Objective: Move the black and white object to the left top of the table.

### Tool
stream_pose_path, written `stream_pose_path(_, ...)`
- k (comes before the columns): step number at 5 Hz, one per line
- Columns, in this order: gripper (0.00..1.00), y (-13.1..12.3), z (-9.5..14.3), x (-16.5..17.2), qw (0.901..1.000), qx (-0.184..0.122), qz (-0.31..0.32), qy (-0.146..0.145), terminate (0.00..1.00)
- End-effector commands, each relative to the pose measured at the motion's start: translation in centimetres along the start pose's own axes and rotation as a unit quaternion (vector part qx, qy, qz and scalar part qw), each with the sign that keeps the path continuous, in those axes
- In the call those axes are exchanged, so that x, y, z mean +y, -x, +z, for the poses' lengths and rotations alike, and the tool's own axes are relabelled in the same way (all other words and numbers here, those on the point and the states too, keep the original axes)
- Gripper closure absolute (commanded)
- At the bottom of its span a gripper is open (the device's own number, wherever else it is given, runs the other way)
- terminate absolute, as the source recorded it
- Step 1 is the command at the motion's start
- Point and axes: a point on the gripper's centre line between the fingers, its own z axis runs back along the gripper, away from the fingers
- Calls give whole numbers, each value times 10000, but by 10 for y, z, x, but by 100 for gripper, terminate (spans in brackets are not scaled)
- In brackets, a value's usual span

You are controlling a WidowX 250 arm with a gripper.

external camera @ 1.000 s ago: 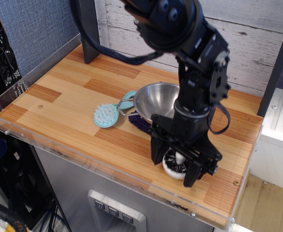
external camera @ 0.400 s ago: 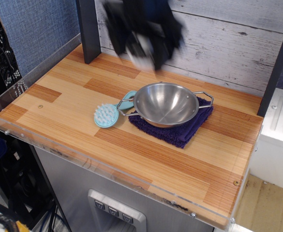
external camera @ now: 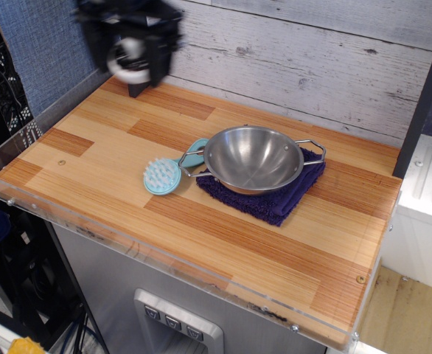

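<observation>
My gripper (external camera: 130, 60), blurred with motion, hangs above the far left corner of the wooden table (external camera: 91, 155). It is shut on the black and white object (external camera: 127, 63), a small round white dish brush with black bristles, held between the dark fingers well above the table top. The rest of the arm is out of view at the top.
A light blue round brush (external camera: 163, 175) with a handle lies mid-table. A steel bowl (external camera: 253, 158) with wire handles sits on a dark purple cloth (external camera: 275, 198) to its right. A black post (external camera: 136, 85) stands at the far left corner. A clear acrylic rim (external camera: 127, 243) edges the front.
The gripper lifted the black and white object from the table's front right, carried it up and across the back, and now holds it above the far left corner.
</observation>
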Motion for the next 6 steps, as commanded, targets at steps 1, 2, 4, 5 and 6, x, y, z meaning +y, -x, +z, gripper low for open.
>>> stream_pose_path(1, 100, -3, -38, 68, 9983, 413, 232, -327, 0)
stream_pose_path(2, 100, -6, -58, 79, 9972, 539, 334, -404, 0)
stream_pose_path(4, 100, -23, -87, 65, 9973, 417, 215, -562, 0)
stream_pose_path(5, 100, -38, -88, 63, 9966, -171, -16, -806, 0)
stream_pose_path(6, 100, -45, -91, 70, 9947, -261, 84, -994, 0)
